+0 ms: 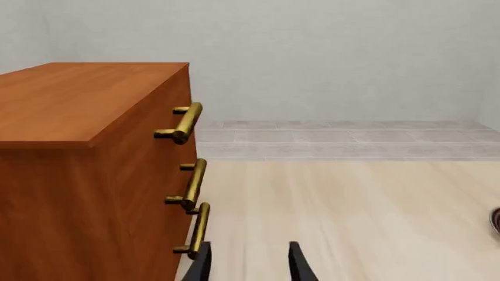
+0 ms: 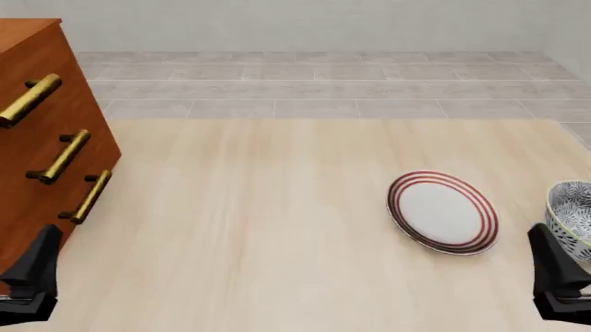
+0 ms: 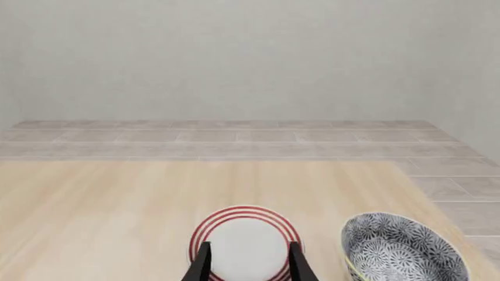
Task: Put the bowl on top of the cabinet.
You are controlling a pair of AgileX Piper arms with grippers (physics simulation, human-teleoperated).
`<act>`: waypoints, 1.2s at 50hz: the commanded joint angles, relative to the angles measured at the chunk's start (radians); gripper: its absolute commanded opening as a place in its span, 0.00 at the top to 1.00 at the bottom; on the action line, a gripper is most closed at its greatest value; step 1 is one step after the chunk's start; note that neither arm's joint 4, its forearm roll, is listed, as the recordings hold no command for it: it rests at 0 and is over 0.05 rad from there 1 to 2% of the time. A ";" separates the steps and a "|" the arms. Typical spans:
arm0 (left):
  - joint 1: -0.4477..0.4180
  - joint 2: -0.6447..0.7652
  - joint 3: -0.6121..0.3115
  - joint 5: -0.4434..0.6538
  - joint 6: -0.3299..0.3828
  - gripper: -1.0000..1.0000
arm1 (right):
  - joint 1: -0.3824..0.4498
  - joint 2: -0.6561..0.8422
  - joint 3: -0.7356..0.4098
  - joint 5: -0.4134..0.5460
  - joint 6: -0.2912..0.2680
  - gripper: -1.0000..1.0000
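bowl [image 2: 574,216] sits at the table's right edge, just beside the right gripper [image 2: 560,282] and slightly outboard of its fingers; right arm far nearer. right jaws parted, empty, aimed at the plate [image 2: 443,211], which lies between bowl and cabinet [image 2: 37,173], well apart at far left. left gripper [image 2: 32,280] parted, empty, by the cabinet's bottom handle [image 2: 91,196].

Pale wall [image 2: 305,24]; grey tiled floor [image 2: 323,86].

Matte blk hands [image 2: 32,280], tapered fingers [image 1: 297,263]
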State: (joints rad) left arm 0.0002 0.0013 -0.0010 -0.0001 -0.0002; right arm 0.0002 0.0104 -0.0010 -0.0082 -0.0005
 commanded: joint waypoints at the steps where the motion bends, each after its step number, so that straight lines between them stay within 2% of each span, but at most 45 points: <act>1: 0.002 0.002 -0.003 0.001 0.001 0.00 | 0.002 0.070 0.000 -0.060 -0.003 0.00; 11: 0.002 0.000 -0.003 0.000 -0.001 0.00 | 0.012 0.152 0.001 -0.128 -0.005 0.00; 16: 0.002 -0.001 -0.002 0.000 -0.001 0.00 | 0.008 0.170 0.000 -0.137 -0.027 0.00; 18: 0.002 -0.001 -0.003 0.000 0.000 0.00 | 0.002 0.177 -0.002 -0.138 0.012 0.00; 19: 0.002 -0.001 -0.003 0.000 0.000 0.00 | 0.003 0.181 -0.005 -0.136 0.003 0.00; 20: 0.002 -0.001 -0.003 -0.001 -0.001 0.00 | 0.006 0.185 -0.018 -0.126 -0.041 0.00; 21: 0.001 -0.001 -0.002 0.000 0.000 0.00 | 0.000 0.180 -0.046 -0.096 -0.015 0.00; 23: 0.001 -0.001 -0.003 0.000 0.001 0.00 | -0.008 0.187 -0.086 -0.061 -0.039 0.00; 31: 0.003 -0.001 -0.003 0.001 0.001 0.00 | -0.025 0.233 -0.239 0.063 -0.067 0.00; 35: 0.001 -0.001 -0.003 0.002 0.002 0.00 | -0.043 0.274 -0.305 0.109 -0.077 0.00; 38: 0.001 -0.001 -0.003 0.004 0.002 0.00 | -0.052 0.285 -0.346 0.145 -0.065 0.00; 40: 0.002 -0.001 -0.003 0.005 0.002 0.00 | -0.074 0.301 -0.372 0.168 -0.042 0.00; 44: 0.001 -0.001 -0.003 0.005 0.002 0.00 | -0.132 0.347 -0.399 0.188 -0.101 0.00; 47: 0.004 -0.001 -0.003 0.006 0.003 0.00 | -0.170 0.374 -0.417 0.205 -0.070 0.00; 50: 0.004 -0.001 -0.002 0.005 0.002 0.00 | -0.203 0.392 -0.436 0.215 -0.064 0.00; 52: 0.003 -0.001 -0.003 0.004 0.002 0.00 | -0.244 0.401 -0.456 0.228 -0.088 0.00; 53: 0.003 -0.001 -0.003 0.004 0.002 0.00 | -0.244 0.401 -0.457 0.228 -0.088 0.00; 54: 0.003 -0.001 -0.003 0.003 0.002 0.00 | -0.288 0.434 -0.468 0.228 -0.076 0.00; 57: 0.004 -0.001 -0.002 0.005 0.004 0.00 | -0.315 0.424 -0.494 0.246 -0.101 0.00; 60: 0.005 -0.001 -0.002 0.006 0.004 0.00 | -0.320 0.439 -0.525 0.268 -0.092 0.00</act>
State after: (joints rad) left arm 0.0038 0.0006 -0.0035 0.0045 0.0024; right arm -0.2279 0.3979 -0.4390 0.2015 -0.0816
